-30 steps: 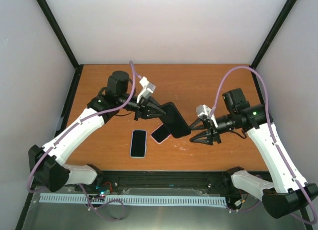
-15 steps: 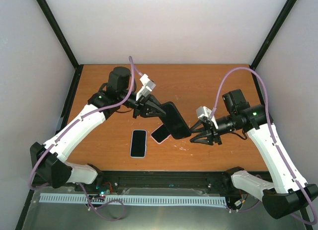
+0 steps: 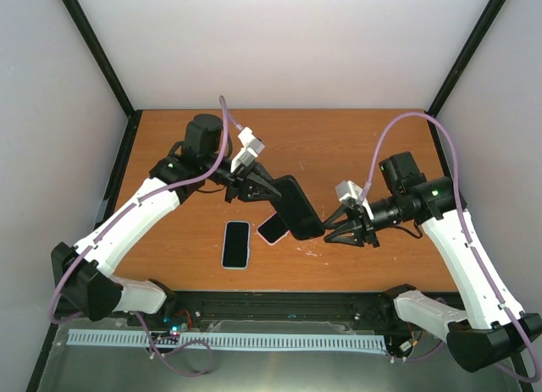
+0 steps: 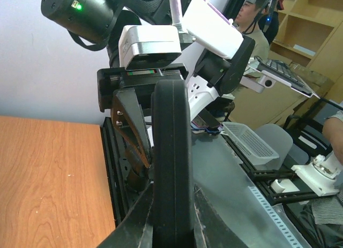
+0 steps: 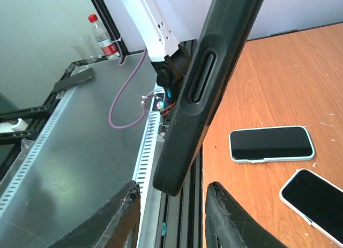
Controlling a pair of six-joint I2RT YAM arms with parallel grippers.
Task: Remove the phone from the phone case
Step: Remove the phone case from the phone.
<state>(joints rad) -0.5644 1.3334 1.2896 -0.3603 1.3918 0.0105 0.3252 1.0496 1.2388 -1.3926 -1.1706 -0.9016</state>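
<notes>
Left tool [image 3: 269, 189] clamps phone case [image 3: 296, 206]; right tool [image 3: 334, 227] apart beside it; loose phones [image 3: 236, 244] [image 3: 272, 229] below.

From above, the phone case [image 3: 298, 207] hides the far end of the pink-rimmed phone [image 3: 271, 231]. My left wrist camera sees the case edge-on, so I can't tell if anything sits inside. The right wrist view crops its top.

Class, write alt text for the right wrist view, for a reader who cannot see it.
A black phone case, seen edge-on, slants from top right down towards the gap between the open fingers of the right gripper. At right, a phone and part of a second phone lie screen-up on the wooden table.
</notes>
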